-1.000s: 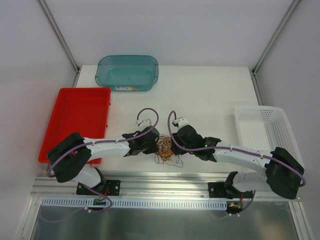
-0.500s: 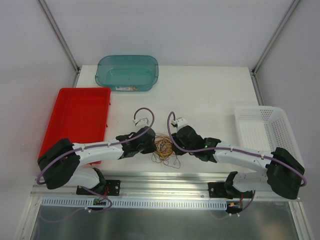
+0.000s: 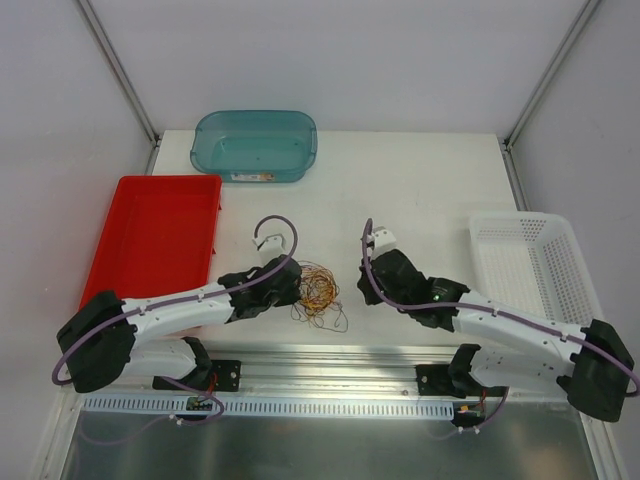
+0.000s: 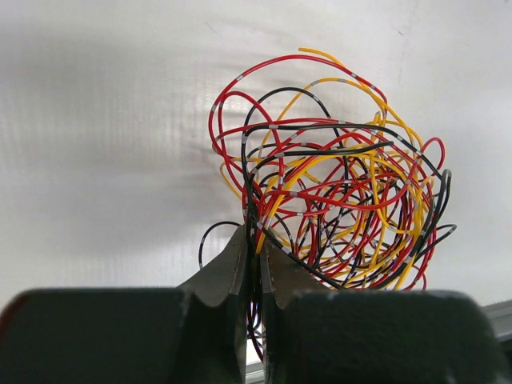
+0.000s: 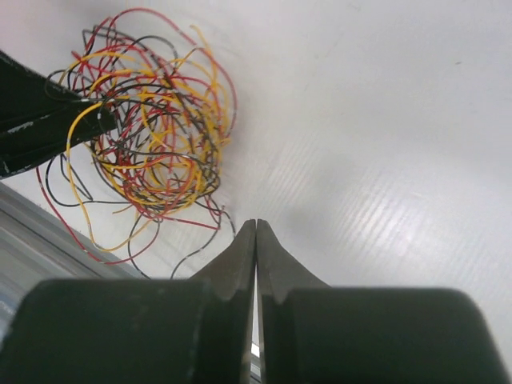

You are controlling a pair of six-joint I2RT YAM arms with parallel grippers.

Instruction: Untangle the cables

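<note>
Table [image 3: 430, 190]: white and matt, it is filling the floor of a grey-walled booth, with a metal rail [image 3: 330, 360] running along its near edge.
Red tray [image 3: 150, 240]: it is lying on the left side of the table, its long side running front to back.
White basket [image 3: 525, 260]: it is sitting at the right edge, opposite the tray.
Teal tub [image 3: 255, 113]: it is standing at the far edge, just beyond the tray's far corner.
Left arm [image 3: 170, 310]: it is stretching low from the near left corner towards the middle, a purple hose [image 3: 285, 225] looping above its wrist.
Right arm [image 3: 510, 325]: it is reaching in from the near right corner, its wrist pointing towards the middle.
Left gripper [image 4: 254, 238]: its fingers are pressing together on a few strands at the left edge of the wire bundle, gripping them at the tips.
Right gripper [image 5: 256, 226]: its fingers are closing flat against each other with nothing between them, and it is sitting apart from the bundle, to the right of it.
Cables [image 3: 317, 292]: red, yellow-orange and black wires are lying in one loose curly knot on the bare table near the front rail, between the two grippers, touching the left one; a few loose loops are trailing out towards the rail.
</note>
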